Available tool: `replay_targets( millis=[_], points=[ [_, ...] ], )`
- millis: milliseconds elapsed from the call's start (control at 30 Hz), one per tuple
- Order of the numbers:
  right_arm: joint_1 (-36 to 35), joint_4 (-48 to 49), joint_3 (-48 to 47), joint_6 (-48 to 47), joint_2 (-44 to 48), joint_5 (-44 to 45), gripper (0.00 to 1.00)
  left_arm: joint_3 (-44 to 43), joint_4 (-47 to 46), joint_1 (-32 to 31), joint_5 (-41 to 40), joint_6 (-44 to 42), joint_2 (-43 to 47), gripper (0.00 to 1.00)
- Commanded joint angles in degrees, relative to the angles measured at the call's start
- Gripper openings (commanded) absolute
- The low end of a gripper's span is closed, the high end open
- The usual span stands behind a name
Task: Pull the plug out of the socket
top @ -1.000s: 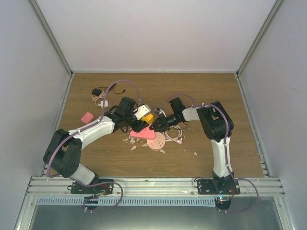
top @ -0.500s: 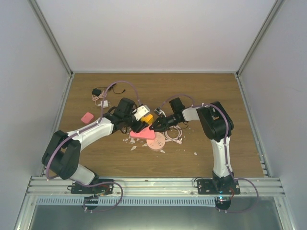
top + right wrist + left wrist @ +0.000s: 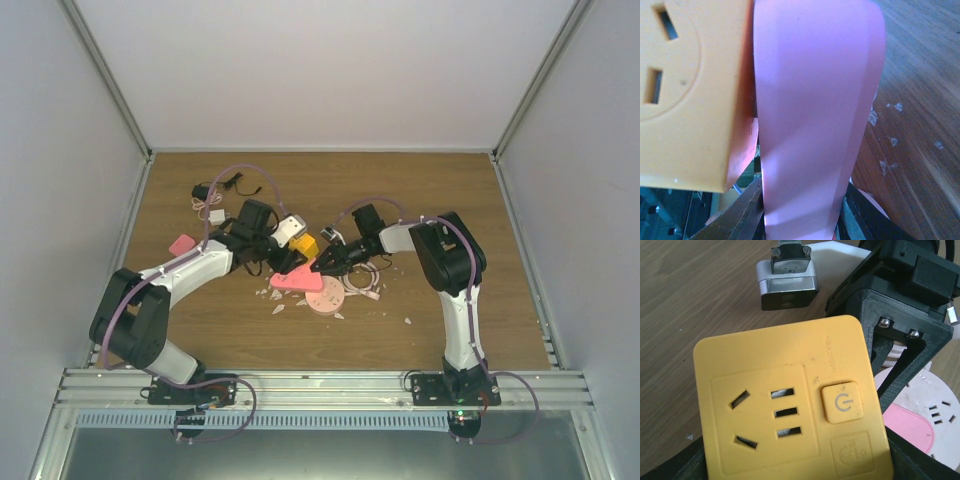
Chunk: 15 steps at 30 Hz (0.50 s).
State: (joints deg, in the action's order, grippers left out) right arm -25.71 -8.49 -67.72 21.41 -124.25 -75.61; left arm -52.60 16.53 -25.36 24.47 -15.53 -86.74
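The socket [image 3: 295, 283], a flat pink triangle, is held by one corner in my right gripper [image 3: 318, 267], which is shut on it. In the right wrist view the socket [image 3: 815, 110] stands edge-on between the fingers [image 3: 740, 215]. A yellow cube [image 3: 690, 90] with slots presses against its flat side. My left gripper [image 3: 288, 256] is shut on that yellow cube [image 3: 790, 405], which fills its view. My right arm's white and silver wrist camera [image 3: 788, 282] sits at the cube's far side. I cannot tell whether the cube is still plugged into the socket.
A pale pink round disc [image 3: 328, 298] lies under the socket, with white chips [image 3: 275, 300] and a thin cable coil [image 3: 362, 280] around it. A small pink block [image 3: 181, 244] is at the left. Black and white chargers with cords [image 3: 210, 200] lie at the back left.
My left arm has drawn slightly left and back, carrying the yellow cube. The socket stayed in place. The right arm barely moved.
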Motion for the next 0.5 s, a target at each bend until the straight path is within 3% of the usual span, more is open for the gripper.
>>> replay_targets(
  millis=[0, 167, 333, 467],
  points=[
    [0.3, 0.65, 1.45, -3.65, -3.27, 7.71, 0.01, -0.76, -4.72, -3.84, -3.34, -2.36, 2.91, 0.18],
    [0.27, 0.58, 1.37, -3.69, -3.75, 7.92, 0.01, 2.02, -6.36, -9.06, -11.52, -4.88, 4.38, 0.18],
    [0.31, 0.45, 1.36, -3.71, -4.15, 8.13, 0.01, 1.87, -6.64, -8.95, -13.44, -5.47, 4.55, 0.16],
    [0.31, 0.43, 1.44, -3.77, -4.33, 8.52, 0.01, -1.29, -3.3, -2.36, -0.32, -0.97, 3.42, 0.13]
  ],
)
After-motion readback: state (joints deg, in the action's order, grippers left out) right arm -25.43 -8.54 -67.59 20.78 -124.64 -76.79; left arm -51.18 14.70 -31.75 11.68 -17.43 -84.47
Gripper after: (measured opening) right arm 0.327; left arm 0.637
